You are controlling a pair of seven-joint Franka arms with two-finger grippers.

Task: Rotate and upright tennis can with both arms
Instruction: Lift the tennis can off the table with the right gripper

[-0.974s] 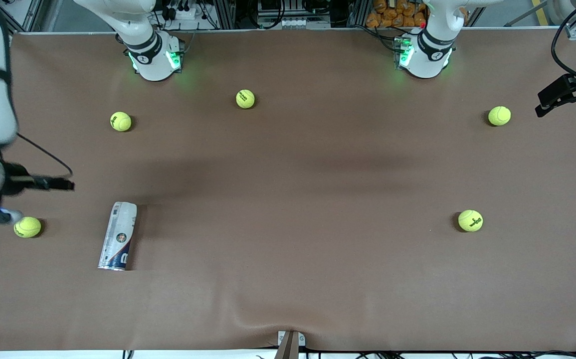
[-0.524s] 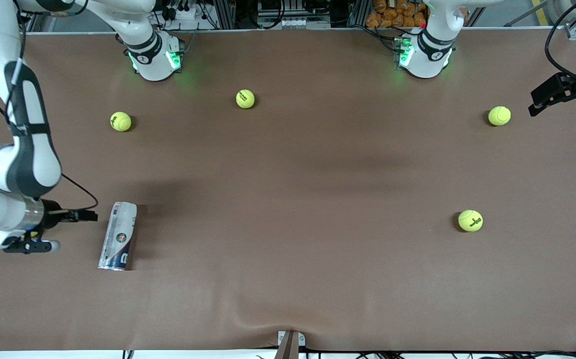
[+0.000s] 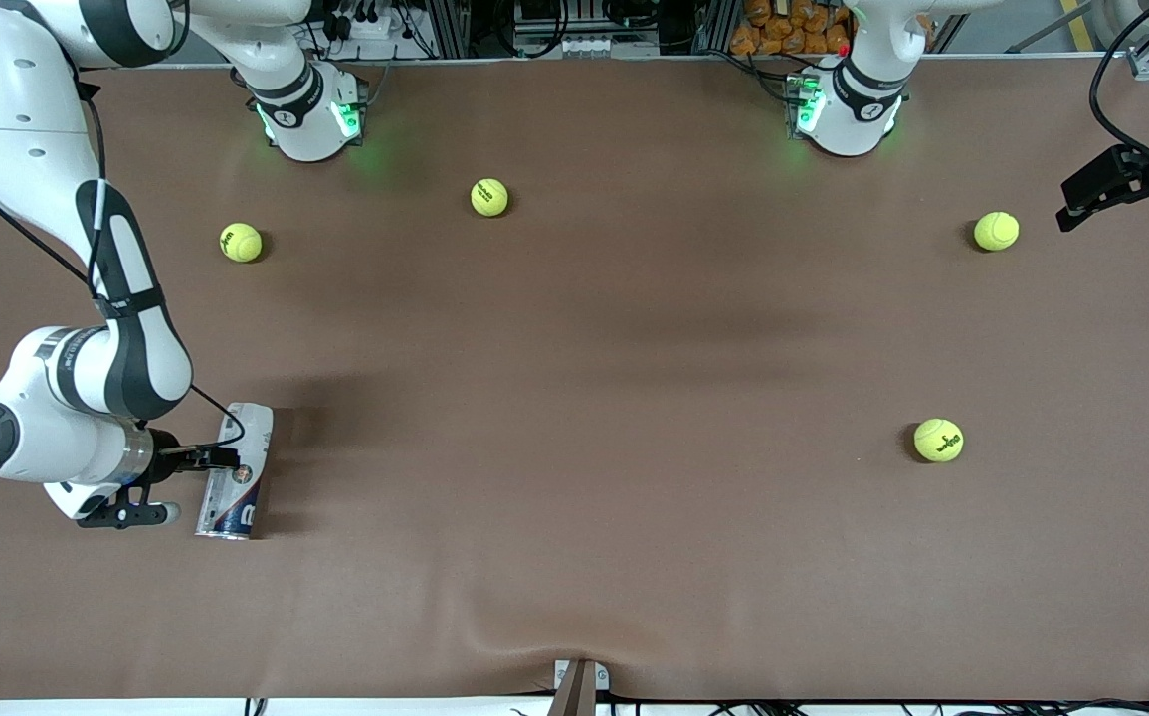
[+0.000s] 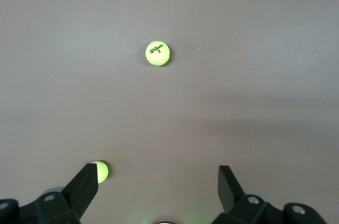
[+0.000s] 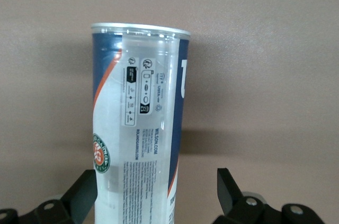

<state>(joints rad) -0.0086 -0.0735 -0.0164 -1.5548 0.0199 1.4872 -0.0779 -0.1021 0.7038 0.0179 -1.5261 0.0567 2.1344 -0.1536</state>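
The tennis can point(image 3: 235, 505) lies on its side on the brown table, near the right arm's end, lengthwise toward the front camera. My right gripper point(image 3: 219, 457) is low at the can's middle, reaching in from the table's end. In the right wrist view the can point(image 5: 140, 113) runs between the open fingers point(image 5: 83, 192) of the right gripper point(image 5: 156, 189), close to one finger, with a gap to the other. My left gripper point(image 3: 1123, 185) waits open and empty above the left arm's end of the table; its wrist view shows the left gripper point(image 4: 158, 181) over the table and two balls.
Several yellow tennis balls lie about: two point(image 3: 241, 242) point(image 3: 488, 197) nearer the bases, one point(image 3: 996, 231) by the left gripper, one point(image 3: 938, 440) nearer the front camera. The left wrist view shows two balls point(image 4: 158, 53) point(image 4: 100, 171). The right arm's wrist point(image 3: 67, 398) hangs beside the can.
The right arm has swung in from the table's end and brought its gripper onto the can's middle, hiding a ball there. The can has not moved. The left gripper has barely moved.
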